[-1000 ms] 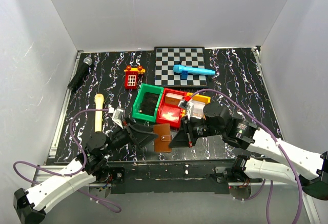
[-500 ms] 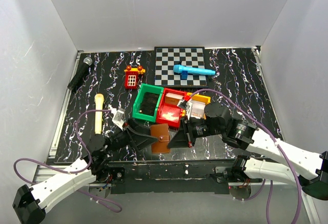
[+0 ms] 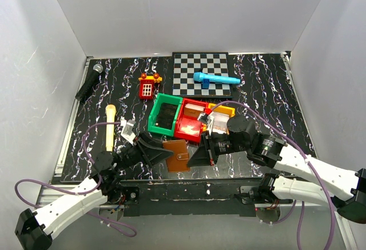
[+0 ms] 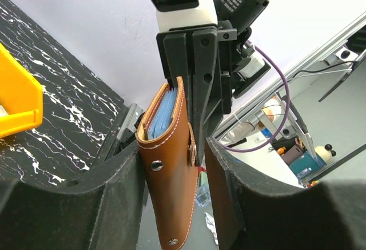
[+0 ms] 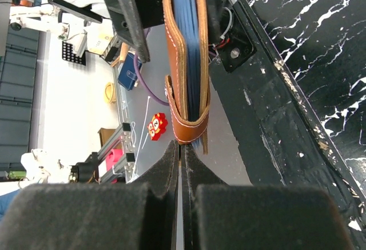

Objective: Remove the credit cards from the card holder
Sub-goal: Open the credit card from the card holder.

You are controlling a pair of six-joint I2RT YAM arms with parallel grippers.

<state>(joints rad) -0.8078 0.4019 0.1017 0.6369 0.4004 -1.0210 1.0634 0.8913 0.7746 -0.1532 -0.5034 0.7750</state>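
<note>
The right gripper [image 5: 180,147] has its fingers pressed tight together. Their tips meet the near end of the card holder [image 4: 171,187], where a sliver of blue pokes out of the brown leather. It looks pinched there, and nothing else holds it up. The card holder stands on edge, closed, with its snap strap fastened across the side.

The left gripper [image 4: 174,153] comes from the other side with its jaws partly open, one finger on each face of the card holder. One finger [image 4: 123,198] lies against the leather. The other finger [image 4: 226,204] stands just off it, with a narrow gap showing. Blue layers [image 4: 163,112] show between the leather covers at the top. Whether they are credit cards or pocket lining cannot be told.

From above, the card holder hangs between the two grippers near the front edge of the black marbled table [image 3: 257,90]. Just beyond it sit a green bin [image 3: 164,115], a red bin [image 3: 189,125] and an orange bin [image 3: 224,111], pushed close together. To the left lies a cream-coloured stick [image 3: 110,125]. Farther back are a red toy phone [image 3: 148,87] and a black microphone [image 3: 90,82]. At the far edge is a checkered board [image 3: 201,72] with a blue toy microphone lying on it.
</note>
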